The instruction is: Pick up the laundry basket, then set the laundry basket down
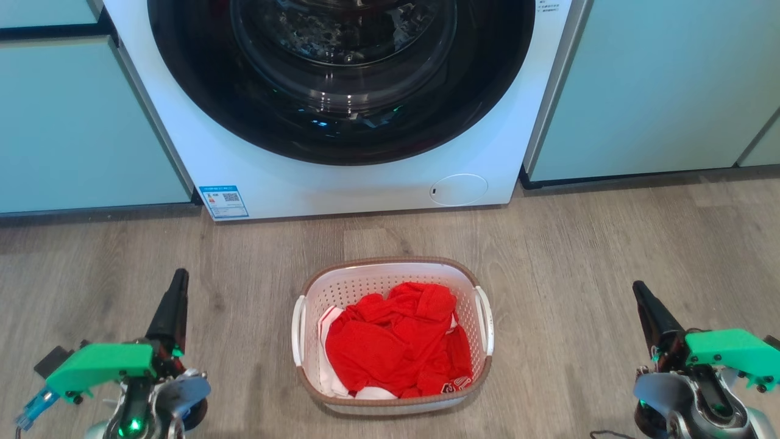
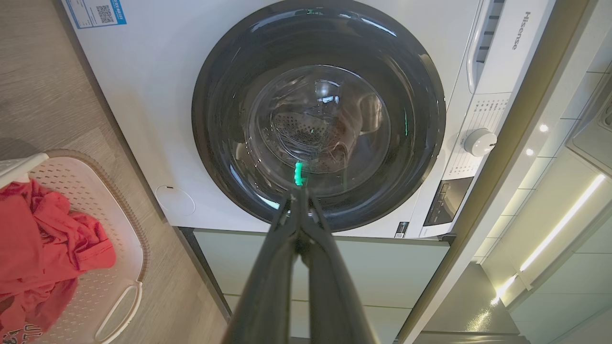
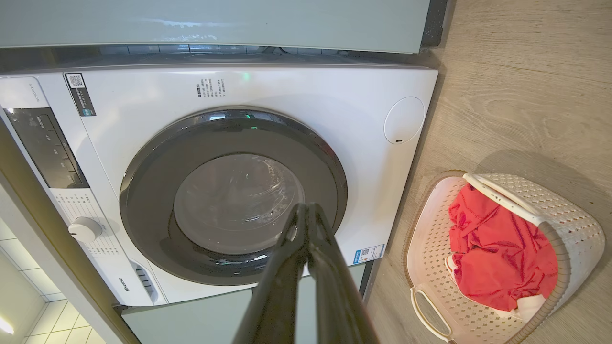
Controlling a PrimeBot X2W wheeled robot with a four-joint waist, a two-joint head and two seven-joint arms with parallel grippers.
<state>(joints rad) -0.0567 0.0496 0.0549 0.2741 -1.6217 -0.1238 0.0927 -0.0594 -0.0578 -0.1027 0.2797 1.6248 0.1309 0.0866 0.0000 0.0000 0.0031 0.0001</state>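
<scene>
Washing machine (image 1: 341,91): white front-loader with a dark round door (image 1: 341,73) that is closed, directly ahead in the head view. A blue-and-white sticker (image 1: 224,202) with a QR code sits at its lower corner on the robot's left, and a round cover (image 1: 458,189) sits low on the right. Pale green cabinet fronts (image 1: 73,122) flank the machine on both sides. Nothing lies on the floor between either gripper and the basket.

Floor (image 1: 579,256): grey wood-look boards, running up to the machine's base.

Laundry basket (image 1: 365,280): stands upright on the floor, centred in front of the machine and apart from it. It holds crumpled red clothes (image 1: 396,347) with some white fabric underneath. White handles show on its left (image 1: 298,329) and right (image 1: 485,320) sides.

Left gripper (image 1: 178,280): fingers pressed together at the tips, nothing held. It is well to the left of the basket, pointing toward the machine.

Right gripper (image 1: 640,291): fingertips likewise meeting, nothing held. It is well to the right of the basket. The basket lies between the two grippers, and neither touches it.
</scene>
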